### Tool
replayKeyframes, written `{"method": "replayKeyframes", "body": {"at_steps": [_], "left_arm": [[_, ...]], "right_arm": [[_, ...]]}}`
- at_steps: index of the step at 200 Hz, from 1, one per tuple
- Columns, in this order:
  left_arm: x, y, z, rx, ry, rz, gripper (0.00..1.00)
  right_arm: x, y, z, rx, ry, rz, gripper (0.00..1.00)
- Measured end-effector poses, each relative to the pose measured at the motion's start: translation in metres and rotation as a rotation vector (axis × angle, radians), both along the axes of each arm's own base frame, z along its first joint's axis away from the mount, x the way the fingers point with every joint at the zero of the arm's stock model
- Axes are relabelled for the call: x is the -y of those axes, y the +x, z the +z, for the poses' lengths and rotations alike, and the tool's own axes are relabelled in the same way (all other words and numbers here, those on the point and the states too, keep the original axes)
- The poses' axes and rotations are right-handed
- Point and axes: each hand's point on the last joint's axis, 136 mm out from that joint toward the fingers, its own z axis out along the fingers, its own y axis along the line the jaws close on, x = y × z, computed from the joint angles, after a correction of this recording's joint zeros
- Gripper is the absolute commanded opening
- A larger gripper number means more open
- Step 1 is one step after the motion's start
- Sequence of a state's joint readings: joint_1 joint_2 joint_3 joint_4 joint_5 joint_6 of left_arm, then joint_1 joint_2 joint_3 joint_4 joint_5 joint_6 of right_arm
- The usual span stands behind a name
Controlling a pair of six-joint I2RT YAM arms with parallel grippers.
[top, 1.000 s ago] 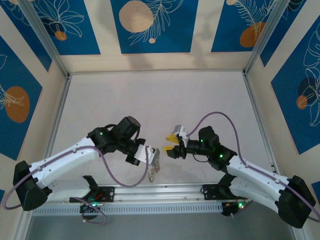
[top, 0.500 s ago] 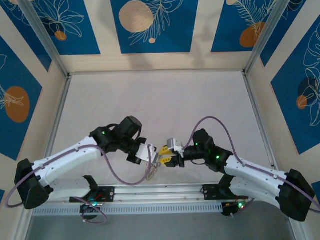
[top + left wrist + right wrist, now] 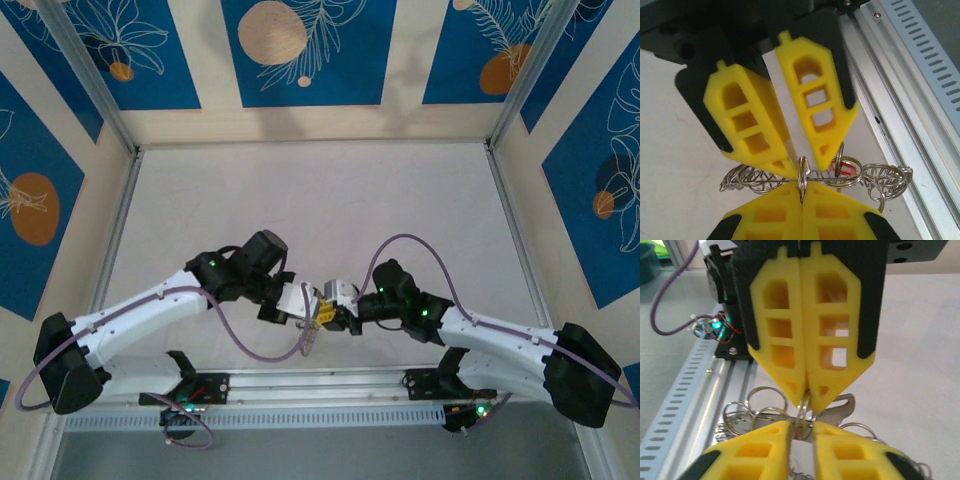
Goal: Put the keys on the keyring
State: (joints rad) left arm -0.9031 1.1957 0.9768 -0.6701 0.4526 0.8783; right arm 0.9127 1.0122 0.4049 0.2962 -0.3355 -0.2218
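On the far left, the left side rail (image 3: pixel 115 240) fences the table (image 3: pixel 320 200). The left arm (image 3: pixel 150 305) reaches in from the near left corner, its elbow out over that rail. The left gripper (image 3: pixel 801 167) is clenched on the keyring (image 3: pixel 310 340), whose loops spread to either side under its tips. The small red tag (image 3: pixel 851 170) sits among the loops on the side towards the near rail (image 3: pixel 320 385).

The ring hangs close to the table's near edge, just in front of that slotted rail, so there is little room towards the bases. Behind the grippers the pale tabletop lies open right up to the back wall.

Tip to tip with the left gripper is the right gripper (image 3: pixel 807 401). Its jaws are still slightly open and closing, with one thin wire loop of the keyring between them (the loop shows edge-on from both wrists). In that tangle of silvery loops I cannot tell which bits are the keys. The right arm (image 3: pixel 500 345) stretches low along the near edge, its purple cable (image 3: pixel 410 245) arching over the table. On the right, the right side rail (image 3: pixel 515 240) passes under it.

A second ago the two grippers were apart, the right one spread open and the keyring dangling from the left alone. Since then the right arm has swung in leftward and begun to close, and the left gripper has edged slightly rightward to meet it.
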Motion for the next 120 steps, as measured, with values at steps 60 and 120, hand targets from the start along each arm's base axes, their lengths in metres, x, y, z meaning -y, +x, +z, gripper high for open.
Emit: {"method": "replayKeyframes", "body": {"at_steps": [60,120], "left_arm": [[-0.003,0.011,0.001,-0.048,-0.008,0.079,0.00],[0.001,0.023,0.013,-0.081,-0.111,0.137,0.15]], "right_arm": [[-0.002,0.014,0.003,0.071,0.014,-0.069,0.00],[0.004,0.022,0.014,0.147,0.145,-0.124,0.00]]}}
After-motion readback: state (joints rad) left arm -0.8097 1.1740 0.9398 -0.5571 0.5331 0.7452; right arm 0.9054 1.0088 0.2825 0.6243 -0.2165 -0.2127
